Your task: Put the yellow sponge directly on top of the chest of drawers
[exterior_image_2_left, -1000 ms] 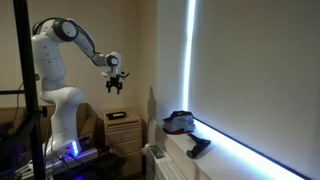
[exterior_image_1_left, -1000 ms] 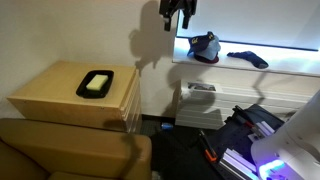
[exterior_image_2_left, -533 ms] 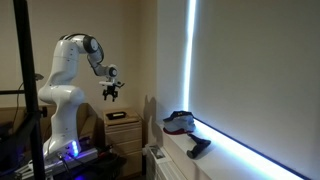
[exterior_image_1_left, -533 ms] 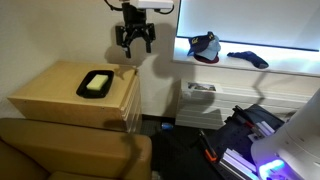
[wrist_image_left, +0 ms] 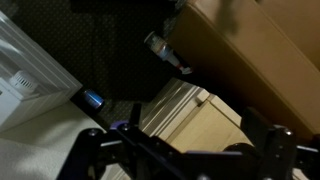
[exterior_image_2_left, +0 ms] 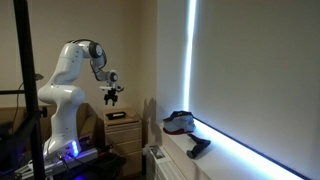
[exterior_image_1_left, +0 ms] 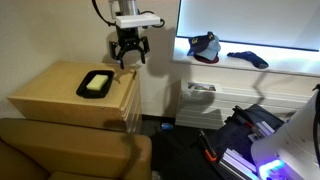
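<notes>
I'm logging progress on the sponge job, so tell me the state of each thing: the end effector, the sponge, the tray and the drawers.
Robotiq end effector: open, empty, up in the air near the chest.
Pale yellow rectangular sponge: lying in the tray, not directly on the wood.
Flat black rectangular tray: resting flat on the chest's top.
Light tan wooden chest of drawers: drawers look shut.

Matt light wooden chest of drawers (exterior_image_1_left: 60,88); smooth black tray (exterior_image_1_left: 97,83).
</notes>
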